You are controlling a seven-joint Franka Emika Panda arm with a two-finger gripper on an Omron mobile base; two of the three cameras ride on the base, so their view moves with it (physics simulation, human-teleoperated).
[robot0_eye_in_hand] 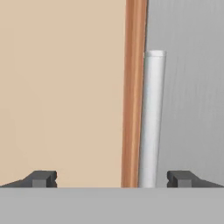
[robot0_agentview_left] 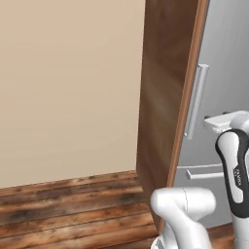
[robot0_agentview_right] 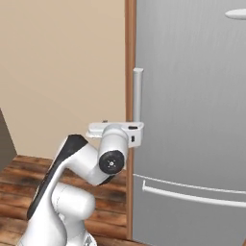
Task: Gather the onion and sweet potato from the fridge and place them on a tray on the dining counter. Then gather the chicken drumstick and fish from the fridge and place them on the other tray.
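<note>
one fridge [robot0_agentview_right: 192, 120], one vertical handle [robot0_eye_in_hand: 151, 122], end effector [robot0_eye_in_hand: 111, 178] open.

Fridge [robot0_agentview_right: 192, 105]: tall, brushed silver, door closed, wood-brown frame along left edge. Vertical grey bar handle [robot0_agentview_right: 138, 93] near that edge, upright; horizontal bar handle [robot0_agentview_right: 192, 194] lower down.

The fridge [robot0_agentview_right: 192, 120] looks like brushed metal, its frame [robot0_eye_in_hand: 133, 92] smooth wood.
</note>
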